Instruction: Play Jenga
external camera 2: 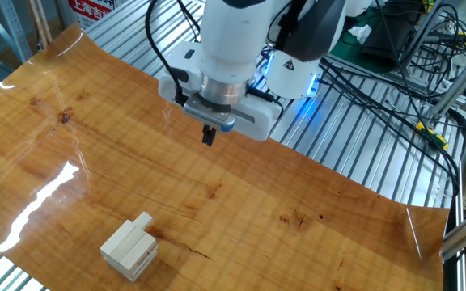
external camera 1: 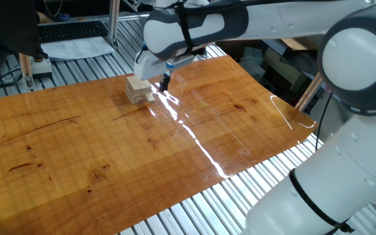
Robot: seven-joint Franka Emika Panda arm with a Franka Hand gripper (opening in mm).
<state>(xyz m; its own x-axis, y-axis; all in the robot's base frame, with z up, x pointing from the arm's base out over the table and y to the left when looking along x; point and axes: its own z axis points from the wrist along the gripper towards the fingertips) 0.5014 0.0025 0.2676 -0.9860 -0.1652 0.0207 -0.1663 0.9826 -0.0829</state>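
Observation:
The Jenga stack (external camera 1: 137, 87) is a small low pile of pale wood blocks on the brown wooden board (external camera 1: 109, 150). One block (external camera 1: 150, 96) sticks out of its lower layer on the right. In the other fixed view the stack (external camera 2: 128, 248) sits near the board's lower left, with the protruding block (external camera 2: 142, 221) pointing up right. My gripper (external camera 1: 164, 83) hangs just right of the stack, above the board, fingers together and holding nothing. In the other fixed view the gripper (external camera 2: 209, 136) is well above and apart from the stack.
The board lies on a slatted aluminium table (external camera 2: 354, 162). A keyboard and papers (external camera 1: 74, 39) lie at the back left. The robot base (external camera 2: 294, 69) and cables (external camera 2: 403, 89) stand behind the board. The board's right corner (external camera 1: 299, 117) curls upward.

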